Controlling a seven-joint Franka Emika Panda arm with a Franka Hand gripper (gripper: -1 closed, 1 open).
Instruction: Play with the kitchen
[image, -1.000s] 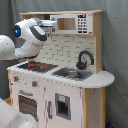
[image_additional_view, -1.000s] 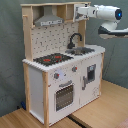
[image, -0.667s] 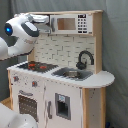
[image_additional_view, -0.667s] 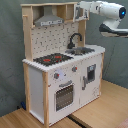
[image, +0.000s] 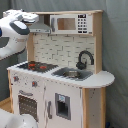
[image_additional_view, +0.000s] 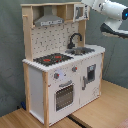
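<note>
Now | kitchen (image: 60, 75) upright | arm (image_additional_view: 111, 11) beside its microwave shelf (image: 70, 23)

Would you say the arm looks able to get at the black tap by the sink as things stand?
Probably yes: the tap stands exposed on the kitchen counter, open from the front, with nothing before it. The arm is raised off to the side.

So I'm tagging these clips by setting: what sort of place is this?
Probably a lab or studio test area, not a home. A toy play kitchen stands on a bare wooden tabletop before a plain grey curtain backdrop, with a robot arm beside it.
</note>
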